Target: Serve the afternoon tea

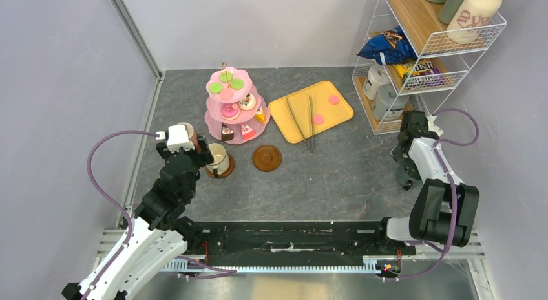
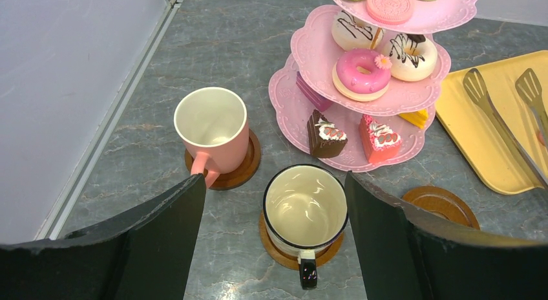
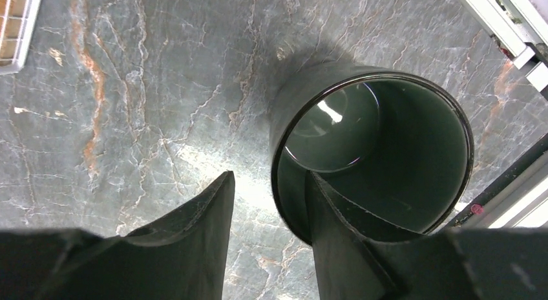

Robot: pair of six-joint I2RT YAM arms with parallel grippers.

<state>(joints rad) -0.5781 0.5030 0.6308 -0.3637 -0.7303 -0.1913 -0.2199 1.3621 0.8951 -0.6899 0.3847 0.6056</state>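
Grey tabletop (image 3: pixel 129 86) with the dark mug (image 3: pixel 400 158) upright at far right, well apart from the stand (image 1: pixel 212 124) and the empty saucer (image 1: pixel 267 158). Its wall lies between the fingers of the right gripper (image 3: pixel 268 183), half open, one finger inside, one outside with a gap showing; nothing clamped. Above the cream mug (image 2: pixel 305 209) hangs the left gripper (image 2: pixel 274 180), wide open and empty. Risk: pinching one thin glossy wall loads the mug off-centre, so it may tilt, slip, or skid toward the nearby rail (image 3: pixel 510 22).
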